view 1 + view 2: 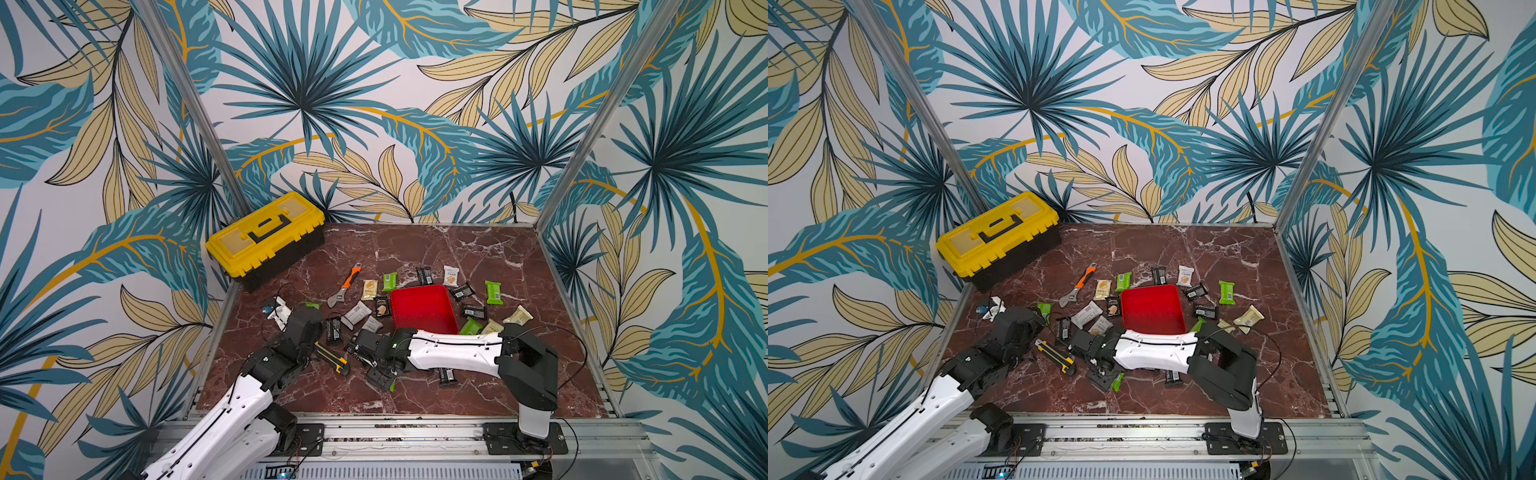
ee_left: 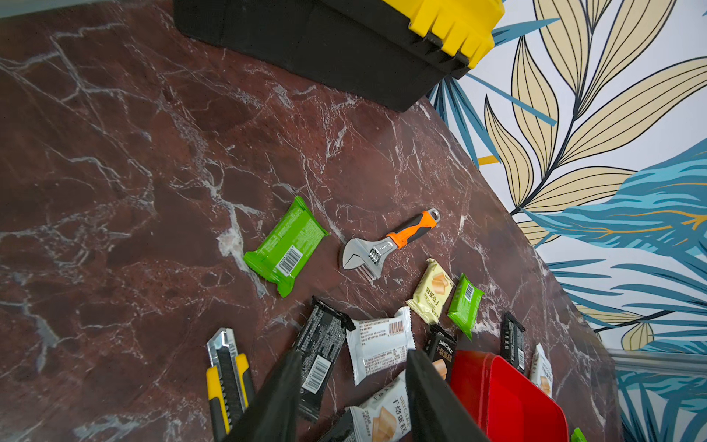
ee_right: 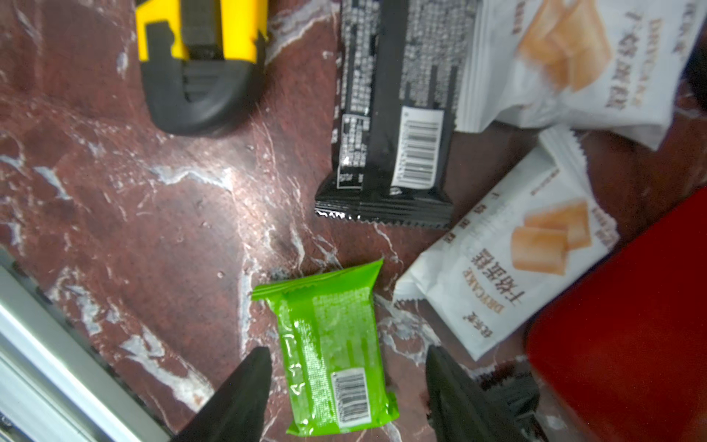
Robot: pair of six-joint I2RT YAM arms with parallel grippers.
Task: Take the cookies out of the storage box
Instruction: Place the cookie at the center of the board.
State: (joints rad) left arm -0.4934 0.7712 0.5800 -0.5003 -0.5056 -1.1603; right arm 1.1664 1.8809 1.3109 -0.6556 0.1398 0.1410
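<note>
Right gripper (image 3: 347,352), jaws apart, straddles a green cookie packet (image 3: 325,344), probably light, crinkly, slippery; pinch its long sides.

Far table (image 1: 457,245) open; cookies (image 1: 493,292) crowd storage box (image 1: 419,307) sides.

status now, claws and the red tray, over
Left claw open, empty. Right claw open around green packet, not gripping. Red tray looks empty. Knife nearby, not blocking.
</note>
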